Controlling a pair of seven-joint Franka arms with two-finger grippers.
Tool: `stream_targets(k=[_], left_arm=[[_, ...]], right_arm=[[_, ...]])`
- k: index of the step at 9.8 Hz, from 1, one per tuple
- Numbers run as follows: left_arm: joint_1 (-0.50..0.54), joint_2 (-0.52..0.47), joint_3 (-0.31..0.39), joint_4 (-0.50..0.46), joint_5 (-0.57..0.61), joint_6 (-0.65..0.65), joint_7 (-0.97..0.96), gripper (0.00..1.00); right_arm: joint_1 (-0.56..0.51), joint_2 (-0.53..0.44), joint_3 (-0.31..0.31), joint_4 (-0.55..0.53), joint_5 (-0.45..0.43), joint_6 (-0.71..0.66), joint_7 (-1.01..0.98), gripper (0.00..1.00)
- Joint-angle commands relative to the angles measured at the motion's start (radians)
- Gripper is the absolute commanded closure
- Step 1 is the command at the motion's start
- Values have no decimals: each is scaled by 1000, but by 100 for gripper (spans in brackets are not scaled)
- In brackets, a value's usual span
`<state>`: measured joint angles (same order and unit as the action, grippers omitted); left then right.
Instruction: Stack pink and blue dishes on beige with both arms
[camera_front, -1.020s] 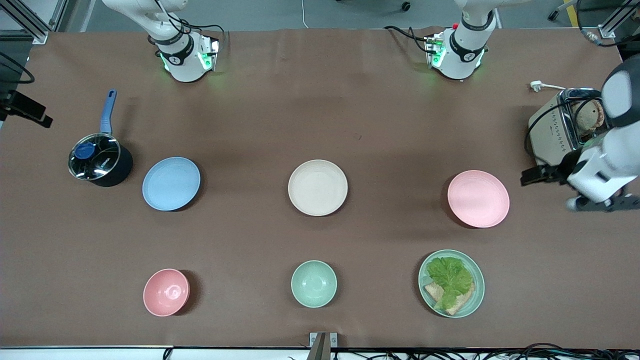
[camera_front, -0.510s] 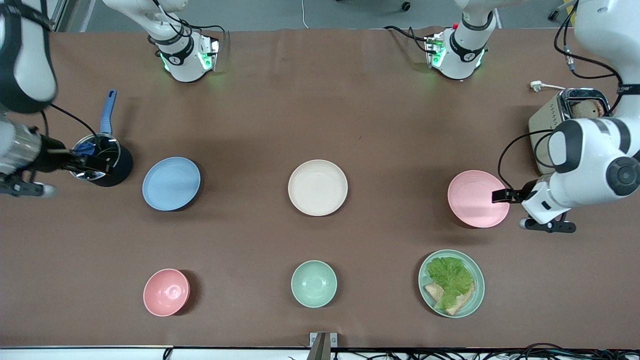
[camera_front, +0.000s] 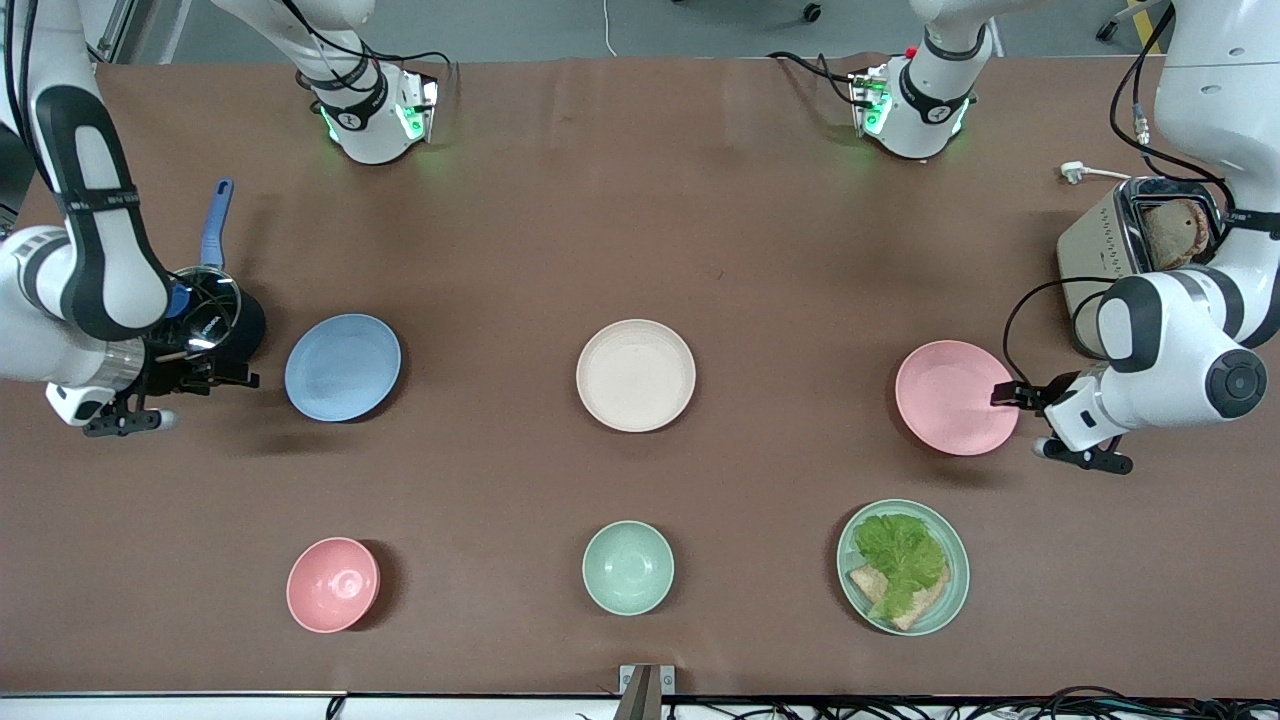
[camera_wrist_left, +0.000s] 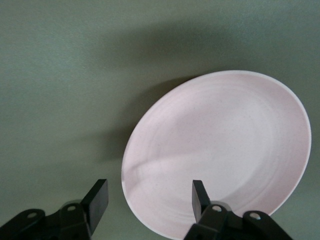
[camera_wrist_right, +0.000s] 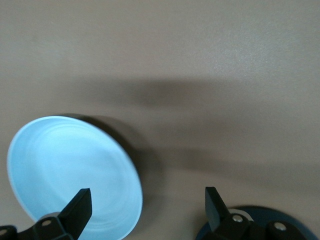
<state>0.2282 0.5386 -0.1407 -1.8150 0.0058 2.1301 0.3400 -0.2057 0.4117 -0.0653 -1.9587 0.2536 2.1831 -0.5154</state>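
The pale pink plate (camera_front: 956, 397) lies toward the left arm's end of the table. My left gripper (camera_front: 1002, 394) is open at its rim. In the left wrist view the pink plate (camera_wrist_left: 215, 150) has its edge between the open left gripper (camera_wrist_left: 150, 197), one finger over the plate and one off it. The light blue plate (camera_front: 342, 367) lies toward the right arm's end. My right gripper (camera_front: 235, 378) is open beside it, a short gap from its rim; the right wrist view shows the blue plate (camera_wrist_right: 75, 170) by the right gripper (camera_wrist_right: 147, 200). The beige plate (camera_front: 635, 375) sits mid-table, bare.
A dark pot with a glass lid and blue handle (camera_front: 200, 320) stands right beside the right gripper. A toaster (camera_front: 1120, 250) stands by the left arm. Nearer the camera are a pink bowl (camera_front: 332, 584), a mint bowl (camera_front: 627, 567) and a mint plate with lettuce and bread (camera_front: 903, 567).
The left gripper came from the toaster to the pink plate's rim and is still moving. The right arm swung in from the table's end, past the pot, toward the blue plate.
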Motion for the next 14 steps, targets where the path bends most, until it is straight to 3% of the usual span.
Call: stream_targets(k=[1, 2, 4, 6, 7, 8, 10, 11, 14], left_arm=[[26, 70, -7, 14, -6, 43, 71, 29], [42, 79, -8, 13, -6, 53, 89, 31], [49, 98, -8, 17, -7, 60, 103, 48], [52, 98, -8, 17, -13, 60, 103, 75], [52, 96, -10, 17, -13, 60, 105, 96], [52, 93, -13, 19, -13, 60, 123, 100], [56, 60, -58, 39, -24, 32, 139, 100], [53, 25, -98, 42, -48, 5, 111, 100], [40, -16, -302, 43, -73, -27, -263, 100]], right_arm=[[-12, 28, 18, -32, 126, 33, -149, 0], [-8, 57, 16, -38, 219, 33, -255, 2], [-5, 71, 16, -72, 266, 46, -343, 14], [-1, 72, 15, -86, 266, 40, -354, 24], [-4, 72, 15, -92, 266, 35, -385, 34], [-8, 72, 15, -107, 266, 29, -405, 46], [-11, 72, 15, -106, 266, -3, -407, 89], [-11, 72, 15, -106, 268, -3, -405, 99], [-11, 67, 13, -63, 268, -8, -356, 99]])
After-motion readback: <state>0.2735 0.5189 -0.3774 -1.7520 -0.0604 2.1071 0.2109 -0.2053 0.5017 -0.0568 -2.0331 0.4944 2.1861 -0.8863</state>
